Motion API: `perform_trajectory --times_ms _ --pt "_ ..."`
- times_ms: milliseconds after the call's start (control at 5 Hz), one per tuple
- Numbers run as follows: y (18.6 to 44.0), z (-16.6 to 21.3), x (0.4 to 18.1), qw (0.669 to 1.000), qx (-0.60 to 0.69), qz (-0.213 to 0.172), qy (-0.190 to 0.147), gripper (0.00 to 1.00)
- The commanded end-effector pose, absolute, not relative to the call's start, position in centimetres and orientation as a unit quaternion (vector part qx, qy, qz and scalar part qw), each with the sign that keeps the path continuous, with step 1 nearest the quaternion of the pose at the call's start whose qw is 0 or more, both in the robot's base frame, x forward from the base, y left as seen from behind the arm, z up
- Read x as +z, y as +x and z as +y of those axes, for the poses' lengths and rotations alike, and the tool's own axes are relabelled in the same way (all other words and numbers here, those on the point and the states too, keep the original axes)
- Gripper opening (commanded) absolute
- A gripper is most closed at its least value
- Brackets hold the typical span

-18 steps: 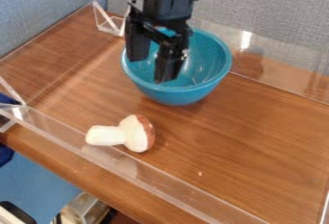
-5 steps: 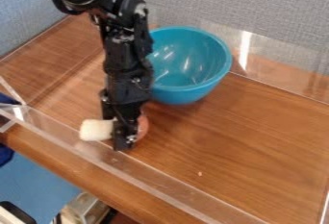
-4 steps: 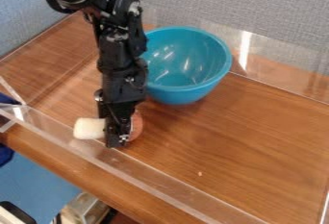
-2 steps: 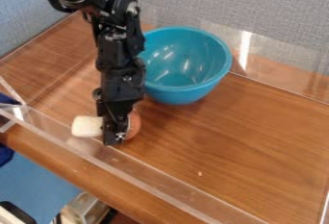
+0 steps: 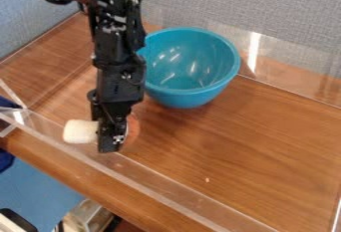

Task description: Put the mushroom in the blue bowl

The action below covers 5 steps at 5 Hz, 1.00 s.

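The mushroom lies sideways near the front left of the wooden table, its cream stem sticking out to the left. Its reddish-brown cap shows only as a sliver behind the fingers. My gripper comes straight down over it and is shut on the mushroom at the joint of stem and cap. The blue bowl stands upright and empty behind and to the right of the gripper, about a hand's width away. The black arm rises from the gripper in front of the bowl's left rim.
A low clear acrylic wall runs along the table's front edge, just in front of the mushroom. More clear panels stand at the back left and the back right. Bare wood stretches to the right.
The gripper has closed on the mushroom. Gripper and mushroom have shifted a little to the left together, and the arm above now leans further left.
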<state>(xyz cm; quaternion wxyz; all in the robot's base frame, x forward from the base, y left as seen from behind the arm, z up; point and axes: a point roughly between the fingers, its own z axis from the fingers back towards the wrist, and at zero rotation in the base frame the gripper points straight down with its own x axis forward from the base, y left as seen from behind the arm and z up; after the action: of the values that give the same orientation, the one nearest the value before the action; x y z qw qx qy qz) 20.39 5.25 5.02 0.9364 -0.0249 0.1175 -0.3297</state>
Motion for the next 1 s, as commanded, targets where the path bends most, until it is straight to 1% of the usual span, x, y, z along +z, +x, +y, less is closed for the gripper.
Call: perform_trajectory --times_ms 0,200,600,800 --pt "21.2 5.0 7.2 0.941 -0.326 0.095 -0.009 0.00" --pt "21.4 4.6 7.7 0.941 -0.325 0.093 -0.006 0.00" --pt "21.8 4.3 6.3 0.945 -0.314 0.091 -0.006 0.00" --pt "22.1 4.2 6.0 0.948 -0.305 0.088 -0.003 0.00"
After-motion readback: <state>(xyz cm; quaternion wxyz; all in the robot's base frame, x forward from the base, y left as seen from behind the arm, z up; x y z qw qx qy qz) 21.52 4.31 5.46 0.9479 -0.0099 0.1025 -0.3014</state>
